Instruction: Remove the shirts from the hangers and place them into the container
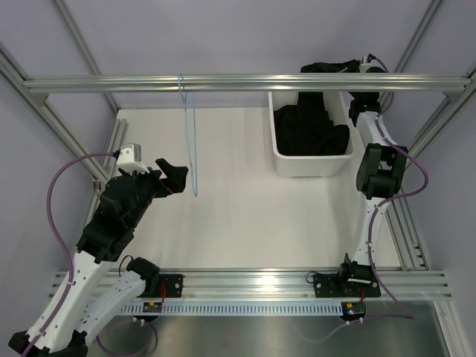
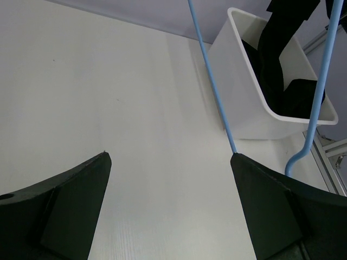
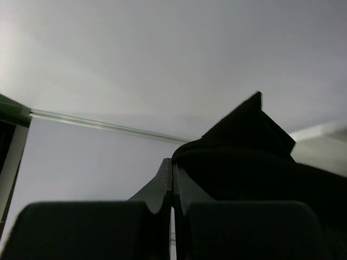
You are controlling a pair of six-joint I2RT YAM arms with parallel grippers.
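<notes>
The black shirt [image 1: 309,126] lies bunched in the white container [image 1: 277,152] at the back right. One part of it is drawn up over the far rim to my right gripper [image 1: 343,68], which is shut on it above the rail. In the right wrist view the jaws [image 3: 172,161] are pressed together and the shirt [image 3: 255,162] drapes off the right finger. The bare light-blue hanger [image 1: 192,141] hangs from the rail. My left gripper [image 1: 177,178] is wide open just left of it, holding nothing. In the left wrist view the hanger [image 2: 214,92] passes by the right fingertip [image 2: 241,168], with the container [image 2: 238,97] and shirt [image 2: 274,49] beyond.
A silver overhead rail [image 1: 245,82] spans the workspace above the table. Aluminium frame posts [image 1: 416,245] run along both sides, and a slotted rail carries the arm bases at the near edge. White tabletop [image 1: 245,216] lies between the hanger and the container.
</notes>
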